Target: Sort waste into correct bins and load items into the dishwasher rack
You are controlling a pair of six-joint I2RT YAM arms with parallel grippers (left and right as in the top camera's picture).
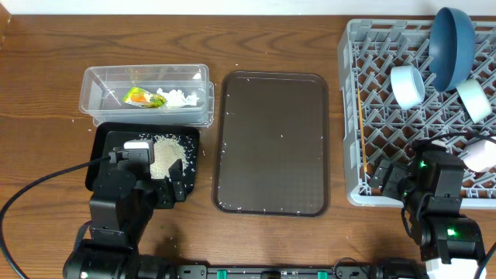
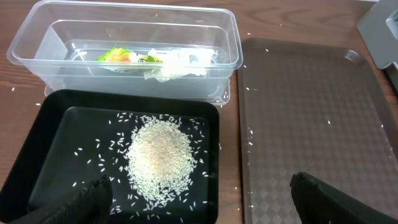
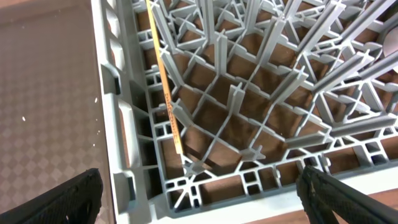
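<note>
The clear tub (image 1: 93, 85) holds the yellow-orange wrapper (image 1: 139, 97) and white tissue (image 1: 177, 98); both also show in the left wrist view (image 2: 118, 55). The black tray (image 1: 105, 143) holds a pile of rice (image 2: 160, 154). The grey rack (image 1: 353, 116) holds the dark-blue plate (image 1: 452, 43), white bowl (image 1: 408, 84), mint bowl (image 1: 473, 99), white-pink cup (image 1: 482, 154) and the wooden stick (image 3: 165, 87) along its left wall. My left gripper (image 2: 199, 202) is open and empty over the black tray's near edge. My right gripper (image 3: 202, 199) is open and empty over the rack's near left corner.
A large brown serving tray (image 1: 271, 139) lies between the bins and the rack, with a few rice grains on it. Stray grains dot the wooden table around the black tray. The rack reaches the right edge of the overhead view.
</note>
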